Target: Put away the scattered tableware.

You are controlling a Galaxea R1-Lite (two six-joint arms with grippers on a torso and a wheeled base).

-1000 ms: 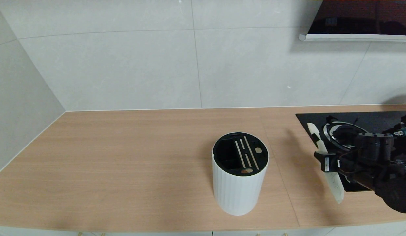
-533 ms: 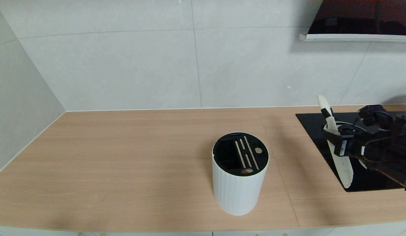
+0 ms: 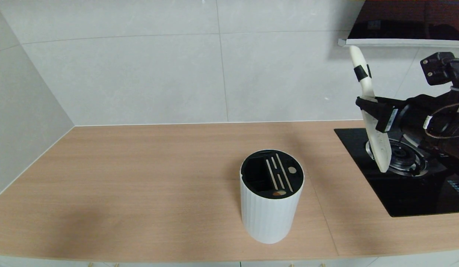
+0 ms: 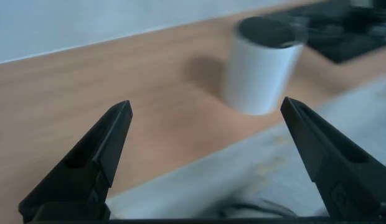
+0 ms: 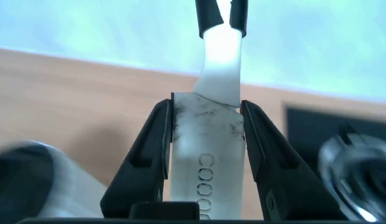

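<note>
**Head view.** The right hand is clenched on the white knife and holds it in the air above the left part of the black hob. The knife is near upright, with its handle up and its blade tip down. The white ribbed holder stands on the worktop, well apart from the knife, on its left. The holder's black top has narrow slots and one wide compartment.

**Left wrist view.** The left hand is released, its fingers spread wide. It hangs over the worktop's front edge. The holder stands farther off.

**Right wrist view.** Both fingers of the right hand press on the narrow edges of the knife at the blade.
</note>
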